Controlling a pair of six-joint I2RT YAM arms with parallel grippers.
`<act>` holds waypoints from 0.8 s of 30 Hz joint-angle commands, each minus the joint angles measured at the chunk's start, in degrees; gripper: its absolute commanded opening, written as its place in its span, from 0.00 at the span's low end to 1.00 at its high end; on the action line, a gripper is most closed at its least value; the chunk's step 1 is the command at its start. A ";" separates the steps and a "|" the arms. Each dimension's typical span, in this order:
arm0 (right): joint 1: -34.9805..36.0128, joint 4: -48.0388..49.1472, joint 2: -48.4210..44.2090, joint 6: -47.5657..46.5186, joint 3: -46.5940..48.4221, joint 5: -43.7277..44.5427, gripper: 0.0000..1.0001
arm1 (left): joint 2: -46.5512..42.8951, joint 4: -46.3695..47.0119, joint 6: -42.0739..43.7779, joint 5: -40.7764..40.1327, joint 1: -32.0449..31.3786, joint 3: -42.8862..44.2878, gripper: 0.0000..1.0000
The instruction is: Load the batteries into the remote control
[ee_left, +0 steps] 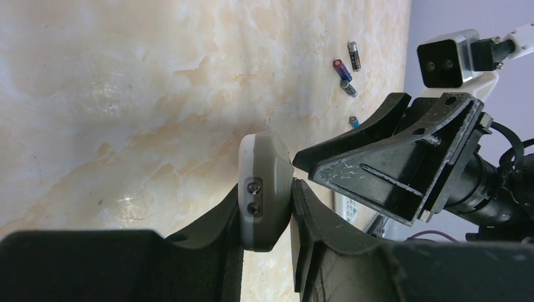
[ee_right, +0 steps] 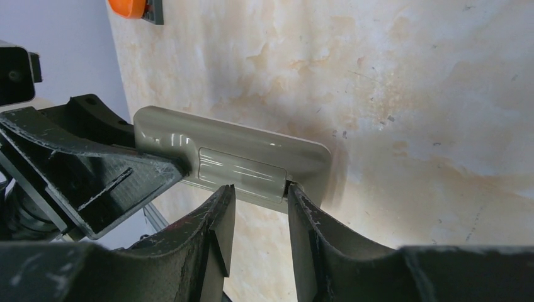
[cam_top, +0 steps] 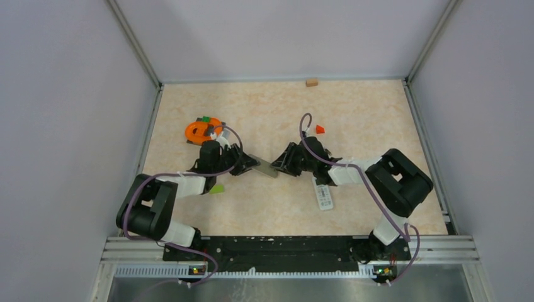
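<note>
A grey remote control (cam_top: 266,167) hangs above the middle of the table, and my left gripper (cam_top: 250,163) is shut on its left end. In the left wrist view the remote (ee_left: 264,189) shows end-on, clamped between both fingers. My right gripper (ee_right: 259,192) meets it from the right, jaws open, tips against the edge of the battery cover (ee_right: 242,171); one fingertip (ee_right: 293,189) sits at the cover's seam. Nothing lies between those fingers. Several batteries (ee_left: 343,70) lie loose on the table beyond the right gripper (ee_left: 384,167); in the top view they are hidden.
A second, white remote (cam_top: 323,194) lies under the right arm. An orange ring-shaped object (cam_top: 203,130) sits behind the left gripper, with a red wedge (cam_top: 320,129) behind the right gripper. There is a small wooden block (cam_top: 312,82) at the back wall and a green piece (cam_top: 216,188) by the left arm.
</note>
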 commanded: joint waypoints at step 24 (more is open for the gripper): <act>0.78 20.12 6.57 8.35 -5.41 -4.90 0.40 | 0.90 -0.27 0.58 -3.06 -0.74 -5.42 0.00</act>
